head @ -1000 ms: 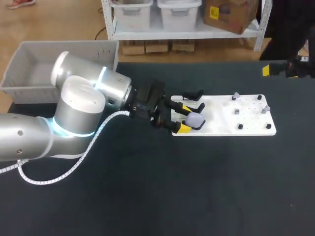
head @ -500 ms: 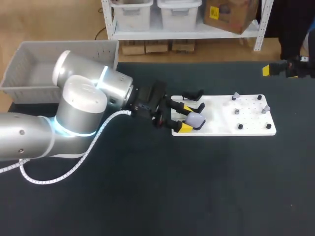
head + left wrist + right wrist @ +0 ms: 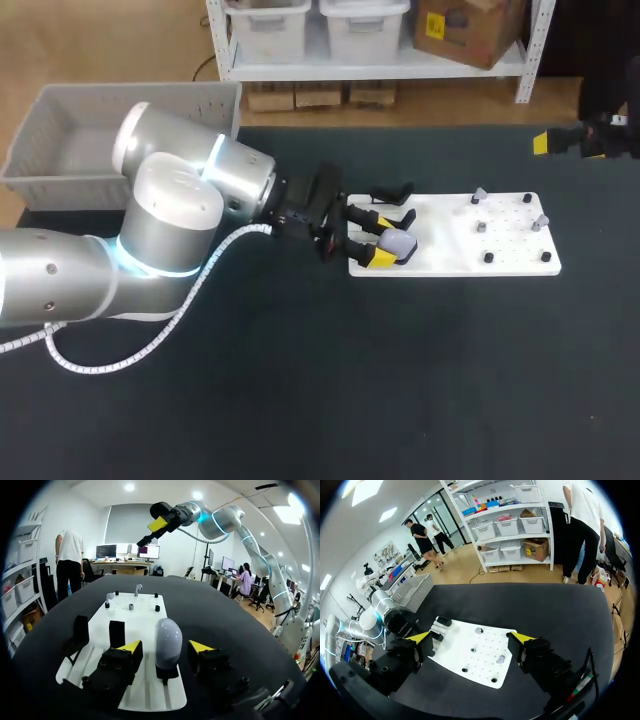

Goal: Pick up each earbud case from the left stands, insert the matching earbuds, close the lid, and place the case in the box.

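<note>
The earbud case (image 3: 397, 243), a pale oval shell, stands upright on its black stand at the left end of the white board (image 3: 455, 258), lid shut as far as I can tell. The left tool (image 3: 164, 646) has it bracketed: one yellow tip on each side, spread, with a sliver of gap visible on both sides in the left wrist view, so nothing is pinched yet.

Over the last second the left arm has barely moved, the tips staying level with the case. The case itself has not shifted. By my reading, the approach is finished and the grasp is the step in hand; pressing the fingers together squarely on the smooth, rounded shell is what the lift needs, as an off-centre pinch could let it slip.

Just beside it, another black stand (image 3: 390, 191) is bare. Two earbuds (image 3: 480, 194) sit on pegs at the board's far end. The right tool (image 3: 470, 637) hangs above that end, spread and holding nothing. The grey box (image 3: 40, 160) waits at the tabletop's (image 3: 400, 380) left corner.
</note>
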{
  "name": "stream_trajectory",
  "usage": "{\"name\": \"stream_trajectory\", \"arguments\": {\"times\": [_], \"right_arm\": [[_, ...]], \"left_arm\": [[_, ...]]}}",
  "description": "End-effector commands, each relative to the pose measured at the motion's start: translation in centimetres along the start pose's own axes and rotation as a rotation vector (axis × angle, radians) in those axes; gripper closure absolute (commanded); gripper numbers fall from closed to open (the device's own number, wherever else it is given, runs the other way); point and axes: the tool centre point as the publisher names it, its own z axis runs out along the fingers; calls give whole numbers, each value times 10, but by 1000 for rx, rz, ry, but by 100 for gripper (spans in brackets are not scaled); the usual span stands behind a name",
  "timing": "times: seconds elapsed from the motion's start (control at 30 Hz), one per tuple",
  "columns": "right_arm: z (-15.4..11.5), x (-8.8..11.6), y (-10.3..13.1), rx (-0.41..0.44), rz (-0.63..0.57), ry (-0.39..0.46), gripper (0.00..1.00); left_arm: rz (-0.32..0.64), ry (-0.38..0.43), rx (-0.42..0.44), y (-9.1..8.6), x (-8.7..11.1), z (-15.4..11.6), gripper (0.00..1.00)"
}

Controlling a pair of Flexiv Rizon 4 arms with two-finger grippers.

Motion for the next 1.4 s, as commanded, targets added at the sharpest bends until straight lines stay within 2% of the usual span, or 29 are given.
{"name": "stream_trajectory", "arguments": {"times": [0.03, 0.2, 0.27, 0.43, 0.57, 0.67, 0.7, 0.8, 1.0, 1.1, 1.3, 1.4], "right_arm": [[-1, 0, 1, 3, 0, 0, 0], [-1, 0, 1, 3, 0, 0, 0], [-1, 0, 1, 3, 0, 0, 0], [-1, 0, 1, 3, 0, 0, 0], [-1, 0, 1, 3, 0, 0, 0], [-1, 0, 1, 3, 0, 0, 0], [-1, 0, 1, 3, 0, 0, 0], [-1, 0, 1, 3, 0, 0, 0], [-1, 0, 1, 3, 0, 0, 0], [-1, 0, 1, 3, 0, 0, 0], [-1, 0, 1, 3, 0, 0, 0], [-1, 0, 1, 3, 0, 0, 0]], "left_arm": [[-3, 5, 5, 3, 0, 2, 50], [-3, 8, 6, 2, 1, 3, 53], [-3, 10, 7, 1, 1, 4, 59], [-4, 15, 6, 0, 2, 4, 61], [-1, 18, 7, -1, 2, 4, 76], [0, 21, 4, -2, 3, 4, 91], [2, 23, 0, -3, 3, 3, 100], [12, 20, -9, -5, 0, 0, 100], [73, -24, -50, -12, -25, -21, 100], [103, -87, -64, -17, -44, -37, 100], [177, -220, -30, -25, -85, -56, 100], [194, -274, -16, -27, -96, -58, 100]]}}
